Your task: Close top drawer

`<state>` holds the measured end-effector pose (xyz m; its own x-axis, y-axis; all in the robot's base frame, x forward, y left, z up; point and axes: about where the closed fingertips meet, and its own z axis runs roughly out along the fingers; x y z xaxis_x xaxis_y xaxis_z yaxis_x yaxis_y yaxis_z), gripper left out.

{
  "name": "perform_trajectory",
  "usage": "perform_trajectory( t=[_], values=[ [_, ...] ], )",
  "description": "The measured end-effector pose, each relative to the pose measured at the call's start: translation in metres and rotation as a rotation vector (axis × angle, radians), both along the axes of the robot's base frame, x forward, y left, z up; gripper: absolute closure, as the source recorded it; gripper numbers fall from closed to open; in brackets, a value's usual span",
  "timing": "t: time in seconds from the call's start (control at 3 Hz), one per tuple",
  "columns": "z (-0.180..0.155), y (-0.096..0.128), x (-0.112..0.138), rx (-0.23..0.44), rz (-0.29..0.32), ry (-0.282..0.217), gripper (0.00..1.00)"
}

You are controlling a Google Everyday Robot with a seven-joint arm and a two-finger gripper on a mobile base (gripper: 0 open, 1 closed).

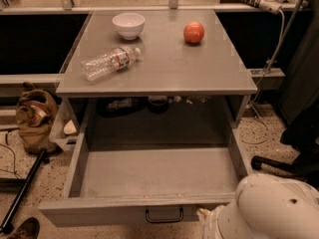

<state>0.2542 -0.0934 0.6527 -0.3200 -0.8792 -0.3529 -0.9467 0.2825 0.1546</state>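
Note:
The top drawer is pulled far out from under the grey table top; it is wide and shallow, with a few things at the back. Its flat grey front runs along the bottom of the view, with a small black loop handle at its centre. My white arm fills the bottom right corner. My gripper shows only as a pale tip at the bottom edge, just right of the handle and close to the drawer front. The lower drawers are out of view.
On the table top lie a white bowl, a clear plastic bottle on its side and a red apple. A brown bag and a black pole are on the floor at left. A chair base is at right.

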Motion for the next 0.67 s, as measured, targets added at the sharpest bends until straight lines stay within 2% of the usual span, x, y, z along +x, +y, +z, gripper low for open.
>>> perform_trajectory(
  t=[0.33, 0.67],
  values=[
    [-0.004, -0.006, 0.030, 0.022, -0.014, -0.049, 0.00],
    [0.007, -0.025, 0.075, 0.051, -0.042, -0.133, 0.00]
  ],
)
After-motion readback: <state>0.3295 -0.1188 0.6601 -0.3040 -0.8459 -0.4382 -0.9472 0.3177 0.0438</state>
